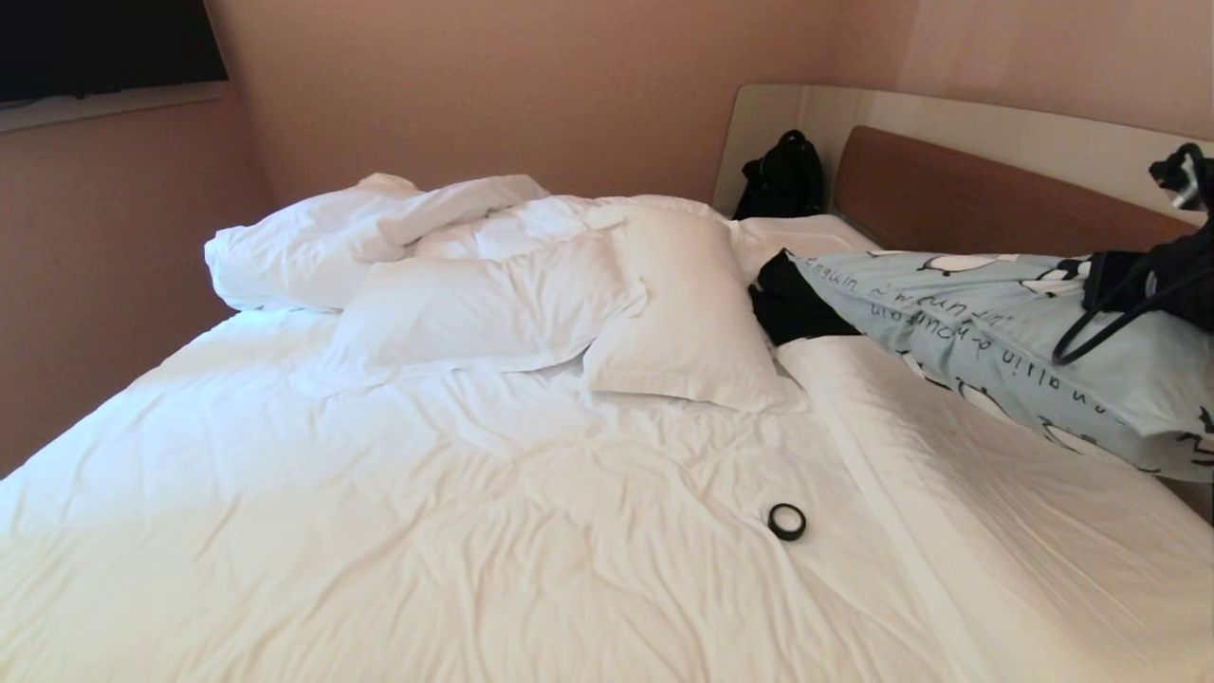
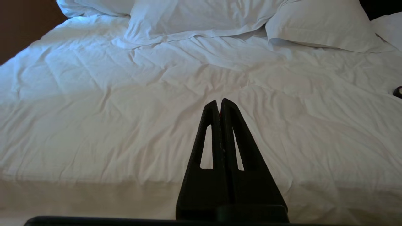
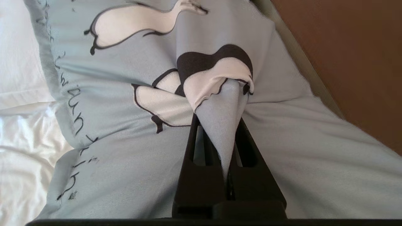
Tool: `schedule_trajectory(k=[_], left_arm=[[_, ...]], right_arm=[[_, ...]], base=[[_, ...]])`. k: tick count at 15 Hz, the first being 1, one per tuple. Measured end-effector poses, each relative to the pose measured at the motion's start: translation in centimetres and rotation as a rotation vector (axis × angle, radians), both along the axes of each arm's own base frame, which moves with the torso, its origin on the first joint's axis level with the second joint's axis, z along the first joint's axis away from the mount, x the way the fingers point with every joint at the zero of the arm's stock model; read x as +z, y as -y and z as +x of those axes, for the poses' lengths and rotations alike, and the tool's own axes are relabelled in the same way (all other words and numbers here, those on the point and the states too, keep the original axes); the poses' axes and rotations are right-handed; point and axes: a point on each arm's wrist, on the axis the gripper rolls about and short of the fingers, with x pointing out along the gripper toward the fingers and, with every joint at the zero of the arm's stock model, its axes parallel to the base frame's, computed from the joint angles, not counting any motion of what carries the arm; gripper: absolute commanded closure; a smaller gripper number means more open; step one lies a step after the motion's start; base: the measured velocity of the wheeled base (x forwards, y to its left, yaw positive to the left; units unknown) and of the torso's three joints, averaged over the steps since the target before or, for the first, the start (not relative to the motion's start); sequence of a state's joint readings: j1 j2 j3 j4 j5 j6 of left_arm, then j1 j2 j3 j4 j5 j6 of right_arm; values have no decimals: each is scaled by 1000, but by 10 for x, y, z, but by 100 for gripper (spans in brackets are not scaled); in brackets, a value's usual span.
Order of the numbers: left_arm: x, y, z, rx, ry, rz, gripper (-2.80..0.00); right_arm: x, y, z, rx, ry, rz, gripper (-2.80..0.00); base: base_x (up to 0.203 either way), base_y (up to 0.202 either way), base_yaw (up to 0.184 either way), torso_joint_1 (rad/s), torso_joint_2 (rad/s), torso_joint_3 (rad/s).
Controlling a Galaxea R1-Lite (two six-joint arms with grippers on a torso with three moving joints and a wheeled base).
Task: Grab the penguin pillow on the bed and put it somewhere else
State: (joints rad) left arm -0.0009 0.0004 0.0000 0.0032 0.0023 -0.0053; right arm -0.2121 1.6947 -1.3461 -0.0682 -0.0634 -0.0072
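The right gripper (image 3: 224, 125) is pinching a fold of the penguin pillow (image 1: 1005, 332), carrying it at frame right; next, setting it down elsewhere on the bed (image 1: 427, 531). The left gripper (image 2: 219, 105) is idling closed.

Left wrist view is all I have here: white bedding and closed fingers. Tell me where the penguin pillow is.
Observer: The penguin pillow is raised over the right side of the bed, in front of the brown headboard.
Operator: Say what holds it.
Observer: The right gripper is shut on a bunched fold of its pale blue cover, right at a penguin print.
Operator: Report what lies beneath it.
Observer: The head view shows a black item on the sheet under the pillow's far end; I cannot tell what it is.
Operator: List any other loose item.
Observer: A small black ring lies on the sheet towards the headboard side.
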Motion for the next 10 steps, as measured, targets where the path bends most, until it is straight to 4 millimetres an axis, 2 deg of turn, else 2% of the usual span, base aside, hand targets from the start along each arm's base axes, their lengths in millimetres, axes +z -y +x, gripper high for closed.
schedule_trajectory(k=[10], left_arm=[[0, 0, 0, 0, -2, 0, 0]], right_arm=[[0, -1, 1, 5, -2, -4, 0]], base=[[0, 182, 0, 3, 2, 3]])
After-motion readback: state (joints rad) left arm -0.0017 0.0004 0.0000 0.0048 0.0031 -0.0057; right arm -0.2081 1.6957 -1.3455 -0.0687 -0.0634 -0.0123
